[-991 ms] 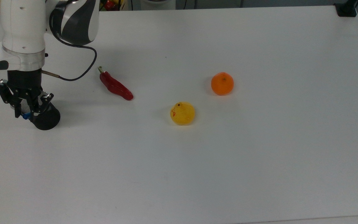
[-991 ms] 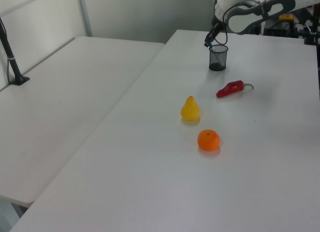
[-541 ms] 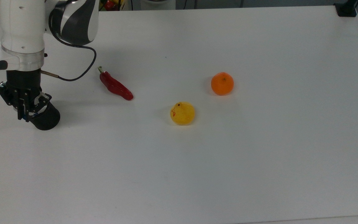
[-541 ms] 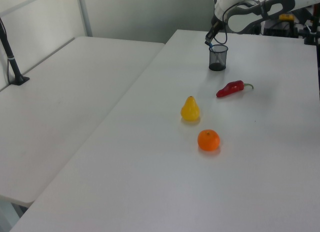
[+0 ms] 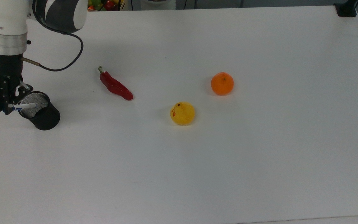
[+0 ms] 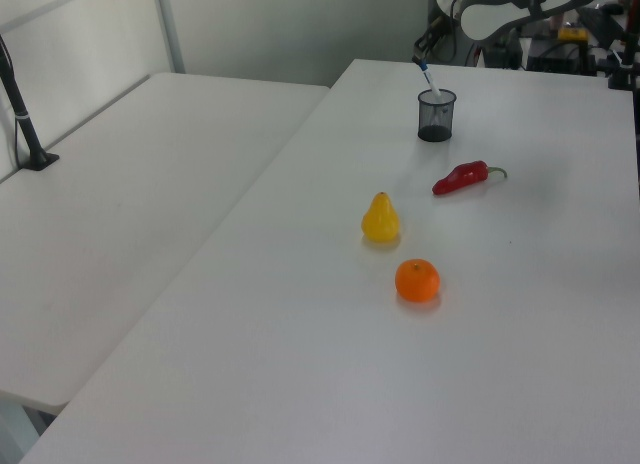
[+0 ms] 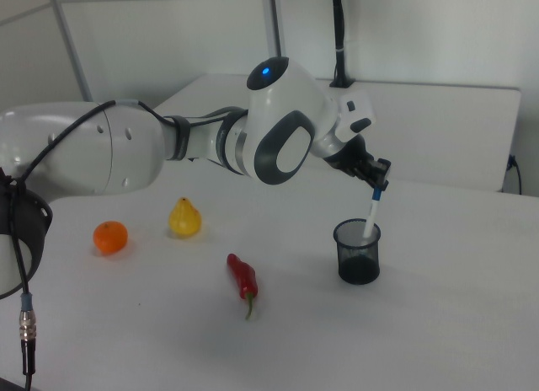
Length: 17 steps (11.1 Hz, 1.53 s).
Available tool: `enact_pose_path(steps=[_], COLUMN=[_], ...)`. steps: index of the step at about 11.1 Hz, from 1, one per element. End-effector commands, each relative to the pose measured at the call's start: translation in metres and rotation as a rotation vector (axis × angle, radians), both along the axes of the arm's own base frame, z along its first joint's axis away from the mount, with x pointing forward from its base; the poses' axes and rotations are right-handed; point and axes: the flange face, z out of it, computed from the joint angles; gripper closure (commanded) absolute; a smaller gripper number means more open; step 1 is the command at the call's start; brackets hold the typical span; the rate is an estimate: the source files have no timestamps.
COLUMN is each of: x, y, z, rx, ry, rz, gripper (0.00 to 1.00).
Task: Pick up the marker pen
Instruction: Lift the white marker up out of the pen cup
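The marker pen [image 5: 25, 106] [image 7: 371, 215] [image 6: 428, 77] has a white barrel and a blue cap. It hangs upright, its lower end still inside the black mesh cup [image 5: 40, 111] [image 7: 358, 251] [image 6: 436, 115]. My gripper [image 5: 5, 107] [image 7: 378, 185] is shut on the pen's blue top, above the cup's rim. In the top view the gripper is at the far left of the table. In the right view the pen leans slightly from the fingers down into the cup.
A red chili [image 5: 115, 86] [image 7: 243, 279] lies to the top view's right of the cup. Farther right are a yellow pear [image 5: 182, 113] and an orange [image 5: 222, 83]. The white table [image 5: 228, 161] stretches wide around them. A black cable [image 5: 61, 65] loops off the arm.
The gripper has risen and shifted to the top view's left, drawing the marker pen partway out of the cup. More of the white barrel shows now.
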Motion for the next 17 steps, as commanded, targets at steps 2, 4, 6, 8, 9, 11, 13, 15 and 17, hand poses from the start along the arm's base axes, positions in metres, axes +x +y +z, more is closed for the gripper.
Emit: enact_pose_path(steps=[2, 4, 6, 8, 9, 11, 13, 15, 17], x=[-0.004, -0.006, -0.013, -0.017, -0.020, -0.022, -0.023, -0.022, -0.022], y=[0.004, 0.004, 0.006, 0.017, 0.025, 0.052, 0.077, 0.108, 0.135], z=[0.037, 0.047, 0.063, 0.069, 0.072, 0.071, 0.066, 0.060, 0.053], rx=[0.122, 0.187, 0.265, 0.308, 0.333, 0.376, 0.400, 0.410, 0.406], ry=[-0.114, -0.148, -0.140, -0.077, -0.042, 0.059, 0.148, 0.220, 0.287], rz=[-0.131, -0.171, -0.199, -0.197, -0.193, -0.161, -0.121, -0.075, -0.039], gripper=[0.96, 0.96, 0.96, 0.96, 0.96, 0.96, 0.96, 0.96, 0.96])
